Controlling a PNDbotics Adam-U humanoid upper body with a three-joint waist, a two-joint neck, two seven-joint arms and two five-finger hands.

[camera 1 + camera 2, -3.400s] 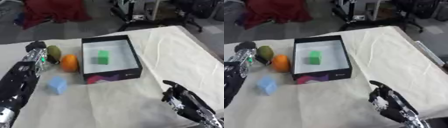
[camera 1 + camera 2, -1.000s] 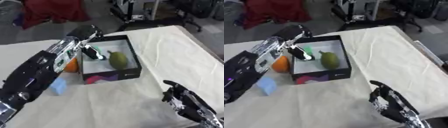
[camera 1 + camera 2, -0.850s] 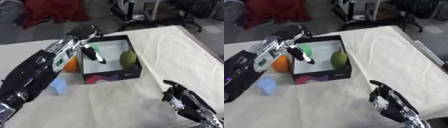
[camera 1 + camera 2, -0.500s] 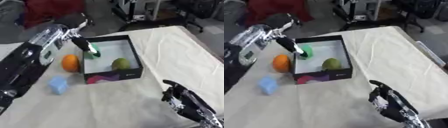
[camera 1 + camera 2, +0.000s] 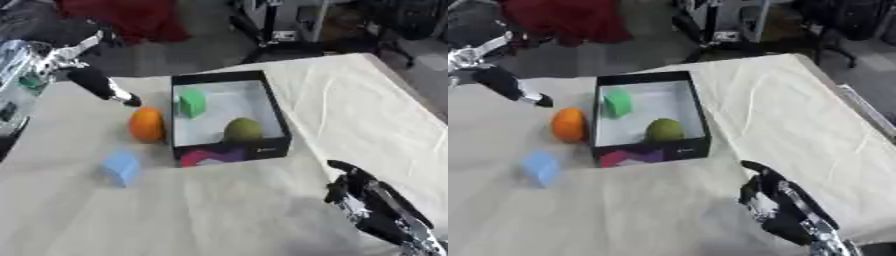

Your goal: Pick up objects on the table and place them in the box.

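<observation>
A black box (image 5: 275,114) with a white inside stands in the middle of the table. Inside it lie a green block (image 5: 192,103) near the far left wall and a dark green round fruit (image 5: 244,129) near the front wall. An orange fruit (image 5: 147,124) rests on the cloth against the box's left side. A light blue block (image 5: 122,167) lies nearer, to the left. My left hand (image 5: 98,83) hovers open at the upper left, its fingers straight, above and left of the orange fruit, holding nothing. My right hand (image 5: 374,207) hovers open at the lower right.
A cream cloth (image 5: 350,110) covers the table; its right edge (image 5: 866,112) drops off well to the right of the box. Beyond the far edge lie a red cloth (image 5: 131,17) and dark stands (image 5: 280,30) on the floor.
The dark green fruit has been let go into the box and has rolled to rest by the front wall. My left hand has pulled back out of the box to the upper left.
</observation>
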